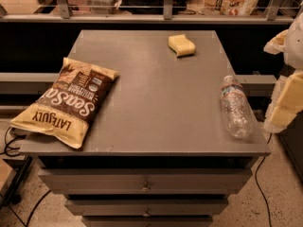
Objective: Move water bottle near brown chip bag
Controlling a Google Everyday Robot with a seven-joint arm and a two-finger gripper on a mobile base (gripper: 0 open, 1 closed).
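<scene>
The bottle (235,109) lies at the tabletop's (156,93) right edge, far from the bag (66,100). It looks light, crushable and prone to roll, so take it gently mid-body. The gripper (286,100) hangs beside it; it stands wide open.

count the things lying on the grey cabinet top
3: brown chip bag at the left edge, yellow sponge at the back, water bottle on its side by the right edge. The pincer is off the cabinet's right side. None look hidden.

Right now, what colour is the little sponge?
The sponge is yellow, seen best in the camera view; the gripper is at the picture's right edge.
</scene>
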